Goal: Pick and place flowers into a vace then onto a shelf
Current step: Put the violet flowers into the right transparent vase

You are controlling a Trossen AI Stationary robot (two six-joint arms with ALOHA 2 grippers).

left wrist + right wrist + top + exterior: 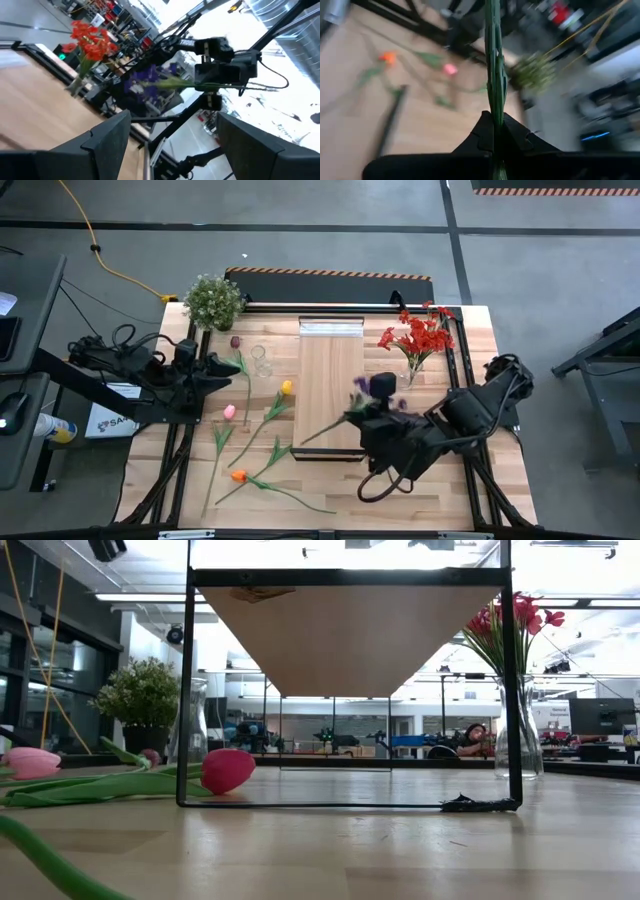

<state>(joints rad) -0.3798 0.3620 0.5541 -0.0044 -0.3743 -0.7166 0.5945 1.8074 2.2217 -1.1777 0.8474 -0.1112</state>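
My right gripper [374, 414] is above the shelf [330, 360], near its right side, and is shut on a purple flower [364, 385]. The flower's green stem [320, 430] slants toward the shelf's near left corner. My left gripper [228, 369] waits open at the table's left, beside loose flowers lying flat: dark maroon [236, 341], yellow [287, 387], pink [229, 412], orange [238, 476]. An empty glass vase [262, 362] stands left of the shelf. A second vase holding red flowers [415, 338] stands on the shelf's right side. My right gripper pinches the purple flower's green stem [494, 120] between its two fingers, a short way below the head, which lies on the gripper's far side. The fingers [481, 134] point toward the table's left, along the stem. The flower is lifted clear above the shelf, lying almost level.
A bushy potted plant [213, 300] stands at the far left corner. The shelf's dark frame [186, 690] rises from the table, with a pink flower head [227, 770] lying beside its leg. Bare wood lies along the near right edge [450, 500].
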